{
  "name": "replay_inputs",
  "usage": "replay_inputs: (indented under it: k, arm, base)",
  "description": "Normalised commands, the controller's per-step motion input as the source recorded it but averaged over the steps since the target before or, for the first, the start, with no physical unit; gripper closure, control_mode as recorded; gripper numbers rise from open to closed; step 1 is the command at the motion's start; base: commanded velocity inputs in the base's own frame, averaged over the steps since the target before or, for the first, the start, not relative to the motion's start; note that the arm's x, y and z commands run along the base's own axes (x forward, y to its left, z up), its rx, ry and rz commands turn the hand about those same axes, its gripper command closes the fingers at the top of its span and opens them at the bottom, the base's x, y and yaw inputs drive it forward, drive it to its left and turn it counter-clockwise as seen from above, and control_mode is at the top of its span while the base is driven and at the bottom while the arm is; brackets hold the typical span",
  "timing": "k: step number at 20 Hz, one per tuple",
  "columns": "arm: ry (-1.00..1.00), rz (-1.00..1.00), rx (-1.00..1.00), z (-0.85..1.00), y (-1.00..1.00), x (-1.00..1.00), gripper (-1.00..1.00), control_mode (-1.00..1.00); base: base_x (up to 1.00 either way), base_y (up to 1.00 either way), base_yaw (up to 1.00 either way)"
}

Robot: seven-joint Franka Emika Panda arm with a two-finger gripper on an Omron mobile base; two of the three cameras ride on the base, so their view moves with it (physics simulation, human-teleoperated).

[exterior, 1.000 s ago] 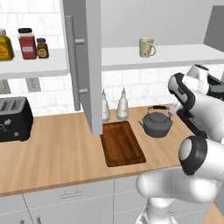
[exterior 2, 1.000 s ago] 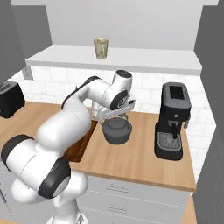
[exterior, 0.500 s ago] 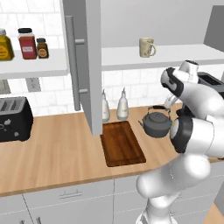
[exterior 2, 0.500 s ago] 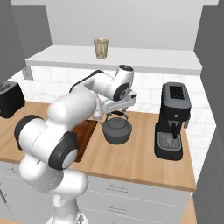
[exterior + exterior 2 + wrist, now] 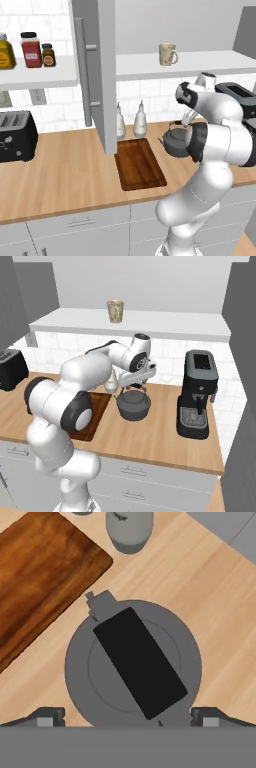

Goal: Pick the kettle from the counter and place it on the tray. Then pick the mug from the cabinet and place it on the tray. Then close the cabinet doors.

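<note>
Kettle (image 5: 133, 662) centred between spread fingers (image 5: 47, 716), untouched.

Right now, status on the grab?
Gripper open, poised straight above squat dark grey kettle. Kettle on light-brown wooden counter, beside dark brown tray. Nothing between them.

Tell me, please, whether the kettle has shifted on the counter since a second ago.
No. The kettle sits at the same spot between the tray and the coffee machine, with the open gripper above its handle.
</note>
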Motion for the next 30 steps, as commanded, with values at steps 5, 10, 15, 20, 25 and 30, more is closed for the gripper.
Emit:
replay_inputs:
  k: [5, 10, 15, 20, 25, 30]
  arm:
    - [-0.04, 0.00, -0.04, -0.32, 0.00, 0.31, -1.00, -1.00]
    - [-0.05, 0.00, -0.01, -0.25, -0.02, 0.20, -1.00, -1.00]
    - [0.00, 0.00, 0.00, -0.05, 0.00, 0.03, 1.00, -1.00]
    - [0.00, 0.00, 0.00, 0.00, 0.00, 0.00, 1.00, -1.00]
    - [-0.02, 0.00, 0.00, -0.10, 0.01, -0.02, 1.00, -1.00]
    - [-0.19, 0.02, 0.00, -0.24, 0.14, -0.46, 1.00, -1.00]
  base:
    - [0.00, 0.00, 0.00]
    - [0.00, 0.00, 0.00]
    - [0.00, 0.00, 0.00]
    - [0.00, 0.00, 0.00]
    - [0.00, 0.00, 0.00]
    - [0.00, 0.00, 0.00]
